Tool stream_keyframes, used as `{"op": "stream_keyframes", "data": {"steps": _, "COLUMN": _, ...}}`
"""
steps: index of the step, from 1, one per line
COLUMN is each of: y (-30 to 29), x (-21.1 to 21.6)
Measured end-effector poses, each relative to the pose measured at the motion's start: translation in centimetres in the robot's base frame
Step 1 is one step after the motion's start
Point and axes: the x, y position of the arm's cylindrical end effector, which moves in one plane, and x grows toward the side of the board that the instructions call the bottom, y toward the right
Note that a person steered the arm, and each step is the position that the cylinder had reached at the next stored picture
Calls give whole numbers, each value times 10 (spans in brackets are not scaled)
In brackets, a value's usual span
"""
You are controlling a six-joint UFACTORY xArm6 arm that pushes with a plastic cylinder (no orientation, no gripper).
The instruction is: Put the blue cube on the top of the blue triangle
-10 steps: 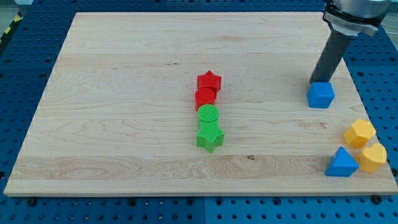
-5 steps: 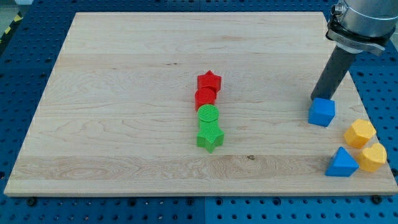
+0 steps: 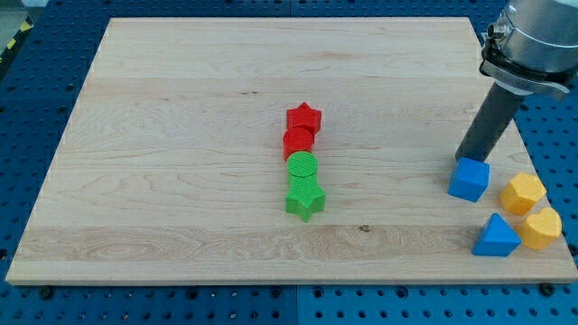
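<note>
The blue cube (image 3: 469,180) sits on the wooden board (image 3: 181,135) at the view's right. My tip (image 3: 467,160) touches the cube's top edge, on its upper side in the view. The blue triangle (image 3: 496,236) lies near the board's bottom right corner, below and slightly right of the cube, with a small gap between them.
Two yellow blocks (image 3: 522,194) (image 3: 542,227) lie right of the blue cube and blue triangle, near the board's right edge. In the middle, a column runs top to bottom: red star (image 3: 304,117), red cylinder (image 3: 297,143), green cylinder (image 3: 302,167), green star (image 3: 305,198).
My tip has moved down the view and slightly right, pushing the blue cube down toward the blue triangle and the yellow blocks. The other blocks have not moved.
</note>
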Motion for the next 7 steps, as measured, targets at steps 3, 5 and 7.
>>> {"op": "stream_keyframes", "data": {"steps": 3, "y": -5, "x": 14}}
{"op": "stream_keyframes", "data": {"steps": 5, "y": -8, "x": 14}}
{"op": "stream_keyframes", "data": {"steps": 7, "y": -33, "x": 19}}
